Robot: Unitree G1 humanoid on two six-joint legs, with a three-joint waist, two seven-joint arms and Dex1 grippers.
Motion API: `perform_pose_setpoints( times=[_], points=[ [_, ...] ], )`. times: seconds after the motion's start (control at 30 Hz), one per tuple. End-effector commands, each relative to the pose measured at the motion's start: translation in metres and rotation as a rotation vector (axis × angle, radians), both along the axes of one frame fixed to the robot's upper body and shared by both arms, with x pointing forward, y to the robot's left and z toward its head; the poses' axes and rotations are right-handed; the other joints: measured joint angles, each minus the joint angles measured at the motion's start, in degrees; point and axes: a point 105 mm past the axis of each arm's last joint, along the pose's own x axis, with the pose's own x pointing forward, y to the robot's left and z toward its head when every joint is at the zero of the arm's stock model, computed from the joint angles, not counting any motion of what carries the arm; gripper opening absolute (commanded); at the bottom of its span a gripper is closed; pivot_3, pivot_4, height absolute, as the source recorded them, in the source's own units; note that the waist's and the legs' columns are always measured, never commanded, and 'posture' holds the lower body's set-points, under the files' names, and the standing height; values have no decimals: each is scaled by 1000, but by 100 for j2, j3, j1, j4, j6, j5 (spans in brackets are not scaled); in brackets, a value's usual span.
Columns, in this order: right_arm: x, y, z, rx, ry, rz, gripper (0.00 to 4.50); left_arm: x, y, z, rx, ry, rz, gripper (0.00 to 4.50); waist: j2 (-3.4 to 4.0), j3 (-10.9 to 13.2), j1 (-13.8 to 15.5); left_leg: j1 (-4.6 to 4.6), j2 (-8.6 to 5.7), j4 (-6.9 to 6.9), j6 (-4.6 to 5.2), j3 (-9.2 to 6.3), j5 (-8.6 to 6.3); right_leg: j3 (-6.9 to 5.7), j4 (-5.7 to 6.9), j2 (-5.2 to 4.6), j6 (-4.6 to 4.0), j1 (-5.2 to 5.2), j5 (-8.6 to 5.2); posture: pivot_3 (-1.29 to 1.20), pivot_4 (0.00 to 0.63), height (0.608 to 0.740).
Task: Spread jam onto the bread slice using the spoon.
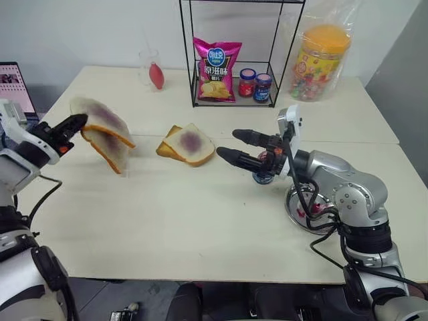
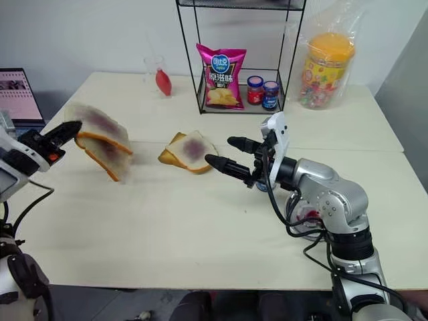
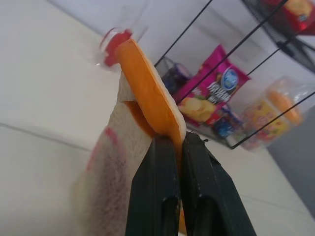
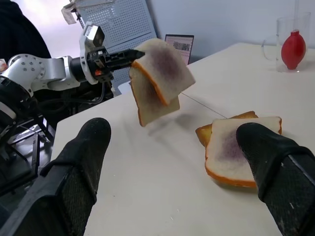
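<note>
My left gripper (image 1: 79,121) is shut on the edge of the bread slice (image 1: 99,115), which it holds in the air over the table's left side. Its top carries a purple stain. A second slice (image 1: 112,152) hangs under it in the same grip. My right gripper (image 1: 227,143) stands open and level near the table's middle, with nothing between its fingers. Behind those fingers the jam jar (image 1: 262,175) with its blue label is mostly hidden. The spoon is hidden.
A stacked pair of slices (image 1: 190,144) with a purple stain lies on the table just left of my right gripper. A round steel dish (image 1: 297,208) sits under my right forearm. At the back stand a wire rack (image 1: 234,103) with a chips bag (image 1: 217,70) and two lidded jars (image 1: 255,85), a candy tub (image 1: 322,60) and a glass (image 1: 154,70).
</note>
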Motion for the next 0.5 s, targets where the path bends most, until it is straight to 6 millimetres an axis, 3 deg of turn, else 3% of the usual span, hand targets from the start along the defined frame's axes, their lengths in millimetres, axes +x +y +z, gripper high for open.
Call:
perform_pose_setpoints(
  times=[0.03, 0.1, 0.2, 0.3, 0.5],
  points=[
    [-6, -4, 14, 30, -50, -1, 4500, -6, 16, -16, -15, 24, 53, 16, 0, 0, -10, 0, 0, 0, 0, 1, 0, 1, -1, 0, 0, 0, 0, 0, 150, 740],
    [-6, -5, 13, 28, -46, -6, 4500, -14, 32, -64, -4, 152, 121, 16, 2, 1, -33, 4, 1, -1, 0, 9, 0, 6, 2, -3, -1, -1, 0, 0, 150, 740],
    [-6, -6, 12, 20, -43, -8, 4500, -27, 46, -109, 34, 267, 186, 16, 9, 2, -61, 15, 3, -5, 0, 19, 0, 8, 7, -7, -8, -2, -4, 0, 150, 740],
    [-6, -7, 11, 14, -38, -5, 4500, -31, 47, -126, 80, 311, 198, 16, -7, -4, -1, 3, 5, -1, 0, 1, 0, -5, 6, -6, -9, -7, -4, 0, 150, 740],
    [-5, -4, 12, 8, -37, 5, 4500, -21, 37, -131, 192, 284, 190, 16, -10, -5, 44, 0, -3, 11, 0, 5, 0, -1, 5, -12, -10, 0, -4, 0, 150, 740]
  ],
)
